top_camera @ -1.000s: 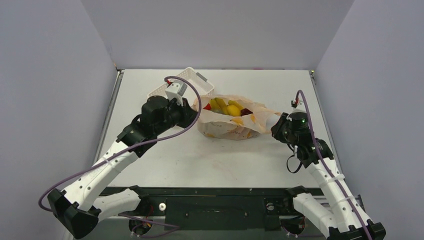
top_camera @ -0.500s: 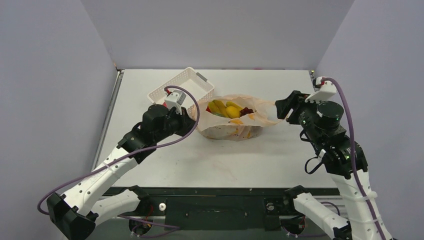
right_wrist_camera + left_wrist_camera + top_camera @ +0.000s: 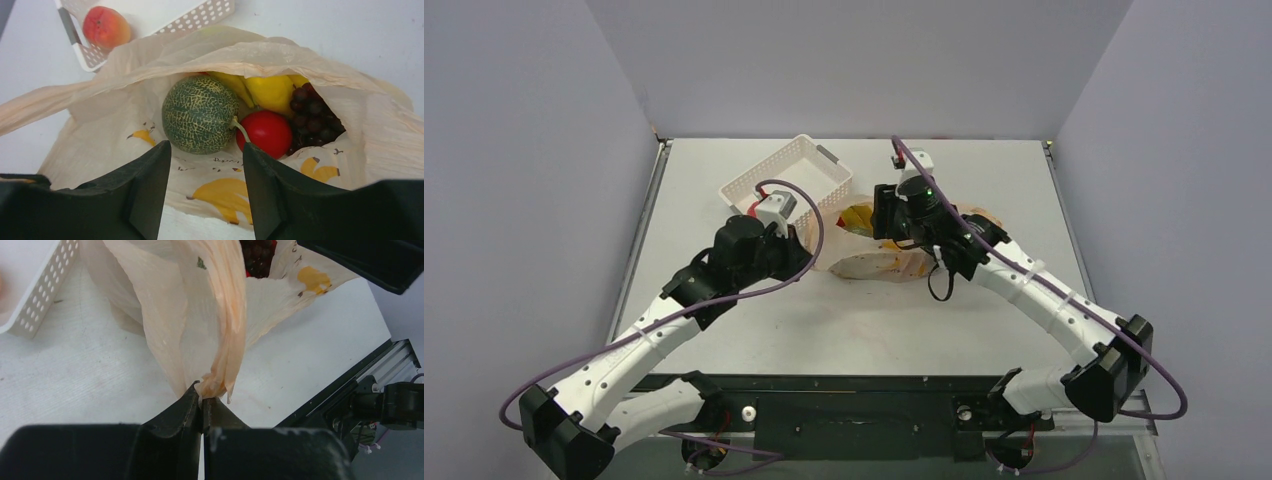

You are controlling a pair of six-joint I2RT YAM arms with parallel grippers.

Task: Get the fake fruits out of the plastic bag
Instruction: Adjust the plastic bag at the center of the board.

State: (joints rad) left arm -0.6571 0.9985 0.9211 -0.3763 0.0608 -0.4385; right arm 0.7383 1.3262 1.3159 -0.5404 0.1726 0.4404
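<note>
The pale-orange plastic bag (image 3: 892, 264) lies mid-table with its mouth open. My left gripper (image 3: 204, 399) is shut on a twisted handle of the plastic bag (image 3: 220, 340) and holds it taut on the bag's left side. My right gripper (image 3: 206, 147) hangs open just over the mouth, nothing between its fingers. Inside lie the fake fruits: a green netted melon (image 3: 201, 114), a red apple (image 3: 264, 132), a yellow oval fruit (image 3: 272, 92), bananas (image 3: 231, 83) and dark grapes (image 3: 312, 112). The melon sits just ahead of the open jaws.
A white latticed basket (image 3: 786, 175) stands just behind and left of the bag, touching it. An orange-pink peach (image 3: 106, 27) lies in the basket. The table's front rail shows in the left wrist view (image 3: 380, 370).
My right arm has swung from the bag's right side across to above its mouth, and its gripper has opened. The left gripper keeps its hold on the handle.
</note>
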